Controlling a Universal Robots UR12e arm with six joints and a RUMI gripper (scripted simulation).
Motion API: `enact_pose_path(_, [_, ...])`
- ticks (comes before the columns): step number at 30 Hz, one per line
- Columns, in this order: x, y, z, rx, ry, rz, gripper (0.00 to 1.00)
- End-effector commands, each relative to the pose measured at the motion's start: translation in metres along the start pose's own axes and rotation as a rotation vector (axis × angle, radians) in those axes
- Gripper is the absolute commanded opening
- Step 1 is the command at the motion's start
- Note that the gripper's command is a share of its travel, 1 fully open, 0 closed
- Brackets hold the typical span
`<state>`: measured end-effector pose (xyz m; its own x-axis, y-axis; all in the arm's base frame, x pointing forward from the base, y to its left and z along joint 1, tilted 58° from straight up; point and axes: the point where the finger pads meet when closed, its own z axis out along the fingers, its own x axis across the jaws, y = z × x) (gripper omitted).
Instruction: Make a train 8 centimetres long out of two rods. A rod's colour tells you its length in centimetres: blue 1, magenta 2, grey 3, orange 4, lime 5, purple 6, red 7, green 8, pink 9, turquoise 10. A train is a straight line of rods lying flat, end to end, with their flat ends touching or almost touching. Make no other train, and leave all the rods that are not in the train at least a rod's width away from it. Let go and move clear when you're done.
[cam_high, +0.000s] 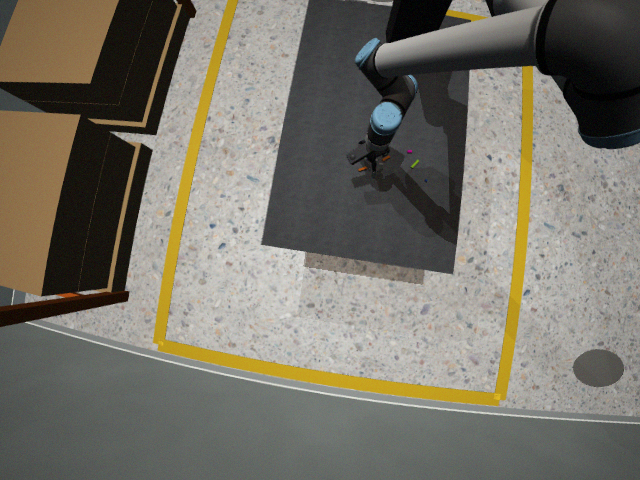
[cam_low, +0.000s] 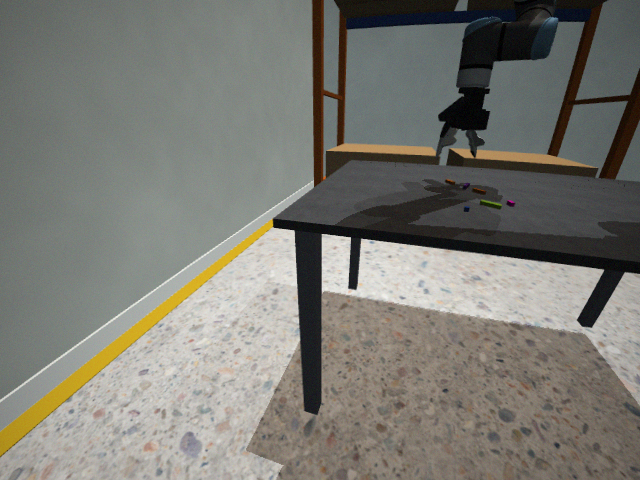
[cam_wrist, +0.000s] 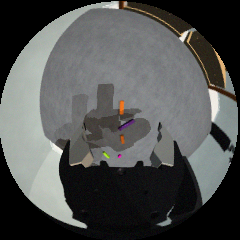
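Robot arm (cam_high: 460, 46) over dark table (cam_high: 330, 206), lime rod (cam_high: 415, 163), magenta rod (cam_high: 409, 151), two orange rods

Arm's hard shadow across dark tabletop (cam_high: 330, 206) (cam_low: 392, 206) (cam_wrist: 75, 55); wrist view rounded, black-cornered.
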<state>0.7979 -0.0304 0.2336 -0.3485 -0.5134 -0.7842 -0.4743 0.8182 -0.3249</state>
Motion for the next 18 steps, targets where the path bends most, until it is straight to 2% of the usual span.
enact_pose_path(1, [0.0001, -0.0025, -0.0006, 0.003, 0.0, 0.039, 1.0])
enact_pose_path(7, [0.0002, -0.0031, -0.0007, 0.003, -0.001, 0.047, 1.0])
enact_pose_path(8, [0.0002, -0.0031, -0.0007, 0.003, -0.001, 0.047, 0.14])
enact_pose_path(18, [0.0002, -0.0031, -0.0007, 0.003, -0.001, 0.047, 0.14])
